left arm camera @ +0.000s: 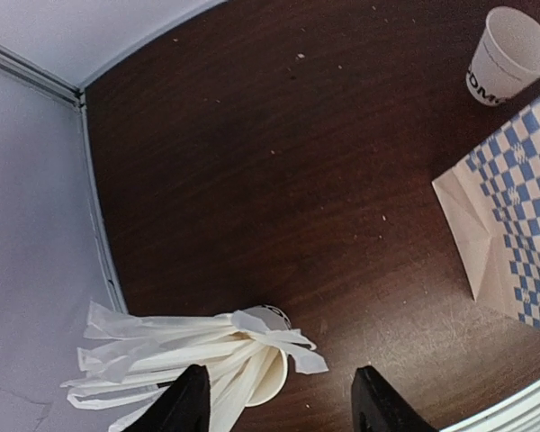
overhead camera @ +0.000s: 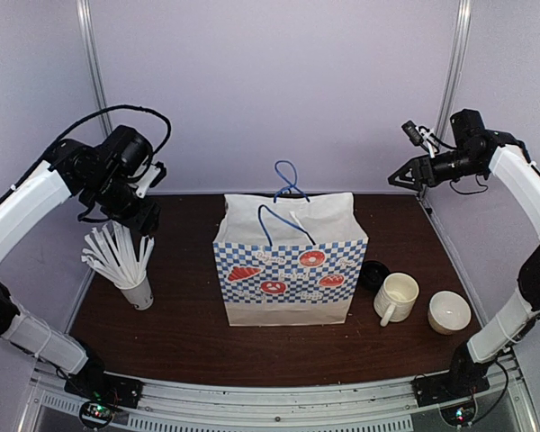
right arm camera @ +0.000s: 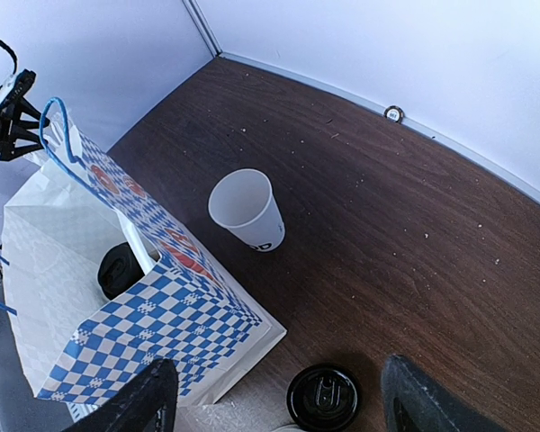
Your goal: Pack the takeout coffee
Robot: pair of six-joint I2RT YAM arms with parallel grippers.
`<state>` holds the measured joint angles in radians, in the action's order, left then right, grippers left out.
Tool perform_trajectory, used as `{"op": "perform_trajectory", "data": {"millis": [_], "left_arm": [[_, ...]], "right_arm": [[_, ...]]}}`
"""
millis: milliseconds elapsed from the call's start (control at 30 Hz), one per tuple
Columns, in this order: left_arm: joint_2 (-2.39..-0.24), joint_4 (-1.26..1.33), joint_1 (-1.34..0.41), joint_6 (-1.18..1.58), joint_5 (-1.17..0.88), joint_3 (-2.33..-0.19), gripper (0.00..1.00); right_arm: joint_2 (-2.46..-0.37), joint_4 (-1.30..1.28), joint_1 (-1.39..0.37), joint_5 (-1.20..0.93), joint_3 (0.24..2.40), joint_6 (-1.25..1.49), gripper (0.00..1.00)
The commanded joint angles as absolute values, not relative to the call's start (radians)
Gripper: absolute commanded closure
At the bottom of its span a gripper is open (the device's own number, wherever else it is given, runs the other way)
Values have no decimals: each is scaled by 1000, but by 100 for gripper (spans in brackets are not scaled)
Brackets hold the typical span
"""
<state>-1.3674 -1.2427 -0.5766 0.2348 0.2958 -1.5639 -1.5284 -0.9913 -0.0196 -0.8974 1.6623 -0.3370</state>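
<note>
A white paper cup (right arm camera: 247, 209) with dark lettering and no lid stands on the table behind the bag, also seen in the left wrist view as the cup (left arm camera: 513, 54). A black lid (right arm camera: 322, 396) lies flat on the table by the bag's corner, lid (overhead camera: 373, 273). Inside the checkered paper bag (overhead camera: 288, 270) a round black top (right arm camera: 121, 268) shows. My left gripper (left arm camera: 281, 371) hangs open high above the straw cup, holding nothing; in the top view the left gripper (overhead camera: 142, 216) is left of the bag. My right gripper (right arm camera: 277, 363) is open and empty, raised at the back right, gripper (overhead camera: 400, 177).
A white cup full of wrapped straws (overhead camera: 137, 288) stands at the front left. A cream mug with a handle (overhead camera: 396, 297) and a round white cup (overhead camera: 449, 311) sit right of the bag. The bag's blue handles (overhead camera: 288, 180) stick up.
</note>
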Motion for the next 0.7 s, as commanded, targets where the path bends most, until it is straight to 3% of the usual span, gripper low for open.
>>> {"op": "perform_trajectory", "data": {"millis": [0,267,467,667], "left_arm": [[-1383,-1285,-577,186,184,-1520,43],[-1415,-1280,-577,204,242,-1507,46],[-1449,-1274,-577,189,245,-1492,57],[-1456,-1273,-577,187,273,-1477,58]], "right_arm": [[-1511,-992,-14,-909,1661,-340,19],[-1496,-984,-15,-906,1643,-337,19],[-1506,-990,-14,-909,1657,-335,19],[-1508,-988,-14,-912,1655,-335,19]]}}
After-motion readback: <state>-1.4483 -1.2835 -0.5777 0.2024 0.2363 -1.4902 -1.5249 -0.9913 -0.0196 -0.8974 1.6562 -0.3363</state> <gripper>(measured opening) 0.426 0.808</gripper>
